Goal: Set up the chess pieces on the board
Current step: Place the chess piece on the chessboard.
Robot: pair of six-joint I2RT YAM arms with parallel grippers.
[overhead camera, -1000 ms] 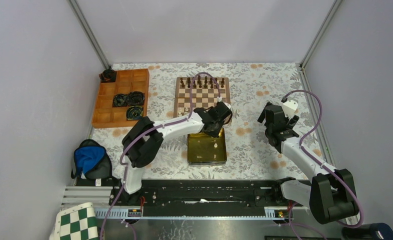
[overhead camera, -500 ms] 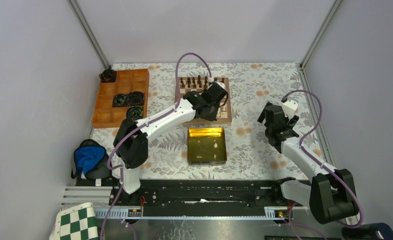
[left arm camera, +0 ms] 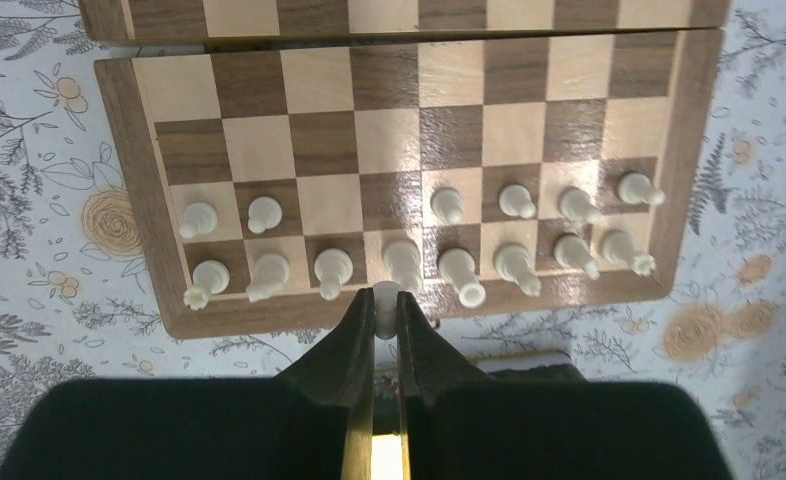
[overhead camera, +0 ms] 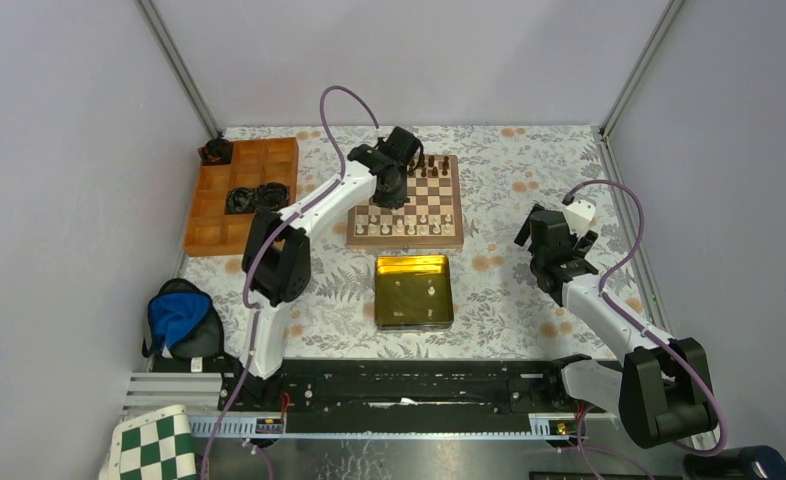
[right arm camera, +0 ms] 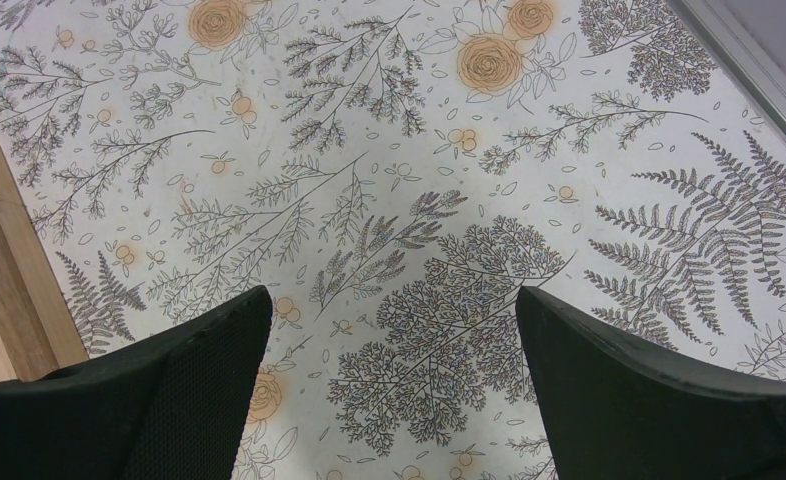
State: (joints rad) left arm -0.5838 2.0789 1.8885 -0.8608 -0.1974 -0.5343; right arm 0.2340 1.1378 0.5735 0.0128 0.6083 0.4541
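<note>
Pinched a cream chess piece (left arm camera: 386, 295) in the nearly closed left gripper (left arm camera: 386, 306) over the board (left arm camera: 697, 150); held the right gripper (right arm camera: 391, 300) wide open, empty.

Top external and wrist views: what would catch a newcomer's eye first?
The left gripper, reaching over the square wooden chessboard at the far middle, pinches a tiny cream-white chess piece. Nearer sits a shiny gold square tin; the right gripper hangs open over the floral cloth at the right.

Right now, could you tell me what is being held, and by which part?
Left gripper pinches a white chess piece just below its rounded end; right gripper holds nothing.
</note>
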